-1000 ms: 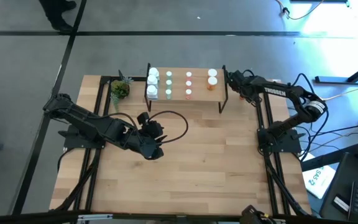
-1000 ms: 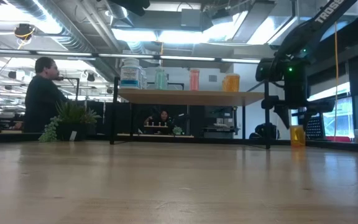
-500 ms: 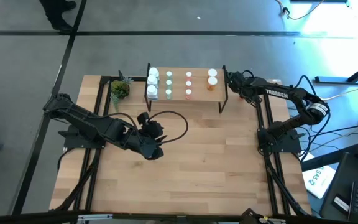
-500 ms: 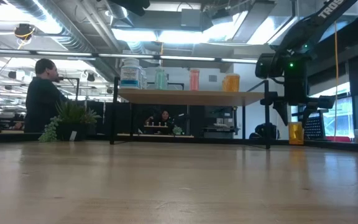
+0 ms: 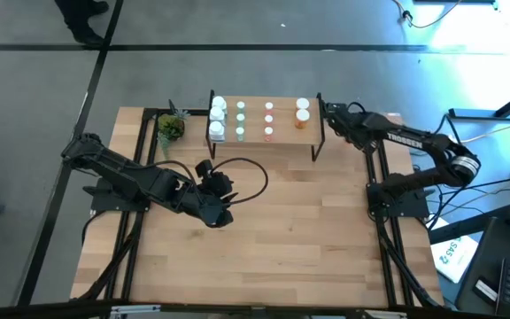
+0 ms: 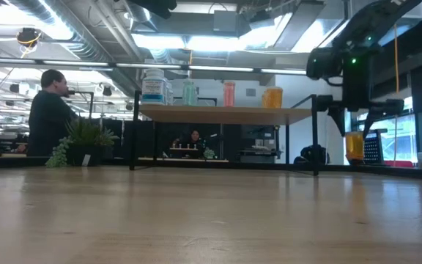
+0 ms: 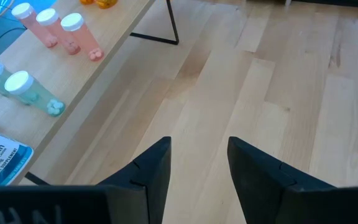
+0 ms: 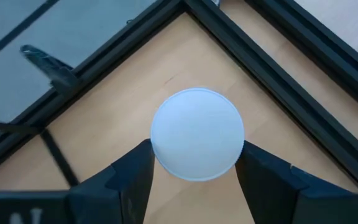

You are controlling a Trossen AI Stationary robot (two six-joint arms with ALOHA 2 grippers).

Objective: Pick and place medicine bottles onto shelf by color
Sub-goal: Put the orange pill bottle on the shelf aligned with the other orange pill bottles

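The right tool (image 8: 194,168) is gripping an orange bottle (image 6: 354,147) by its sides, its two fingers (image 8: 132,171) pressing against the round white cap (image 8: 197,134) that is filling the middle of the right wrist view. In the low view this bottle is hanging upright under the tool, clear of the tabletop (image 6: 211,213) and just beside the right end of the shelf (image 6: 226,114), lower than the shelf's plank. From above, the right tool (image 5: 332,113) is sitting at the far right corner of the tabletop, close to the shelf's right legs; the bottle itself is probably hidden under the arm there. The other bottles are standing on the shelf (image 5: 264,135) in rows by colour: white ones (image 5: 217,120) at the left end, pale green ones (image 5: 241,120) next, pink-red ones (image 5: 268,120) after them, and orange ones (image 5: 302,113) at the right end. The left tool (image 7: 194,168) is holding still high over the middle-left of the tabletop (image 5: 264,221), well apart from the shelf, with its fingers standing partly apart and nothing between them. A small potted plant (image 5: 171,127) is sitting just left of the shelf. In the room behind, a person (image 6: 50,110) is standing beyond the tabletop.
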